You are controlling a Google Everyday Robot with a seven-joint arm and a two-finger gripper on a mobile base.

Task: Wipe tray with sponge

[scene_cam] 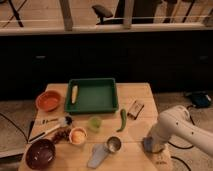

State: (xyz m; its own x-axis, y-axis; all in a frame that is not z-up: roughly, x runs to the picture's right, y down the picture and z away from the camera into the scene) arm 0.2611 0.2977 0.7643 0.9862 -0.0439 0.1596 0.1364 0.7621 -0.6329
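At the near right corner of the desk (pixel 136 131), your end effector (pixel 153 142) is down low at the tip of the white arm (pixel 180 127), with its fingers closed. They look closed on nothing; the small blue-grey pad that shows just under the wrist is part of the gripper. The arm hides most of the contact, so treat the hand as likely empty. The gripper sits close to the desk's edge, which is probably why the arm reaches in from the side and bends down so steeply.

Your target, the green tray (pixel 92 80), lies flat at the far middle of the desk, well apart from the gripper. A yellow ear of corn (pixel 74 94) rests along its left inner wall. The rest of the tray floor is bare, so that open part is the natural place to wipe.

Between the gripper and the tray you have a green pepper (pixel 122 120) and a brown-and-white box (pixel 135 108). A metal cup (pixel 114 145) stands just left of the gripper, beside a paler flat blue-grey piece (pixel 97 156). Lift before you travel, or the gripper may drag the cup or pepper along.

Wiping has not begun; the fingers are closed with no sponge in them. Once you grip the sponge, check it rises with the fingers before you carry it over.
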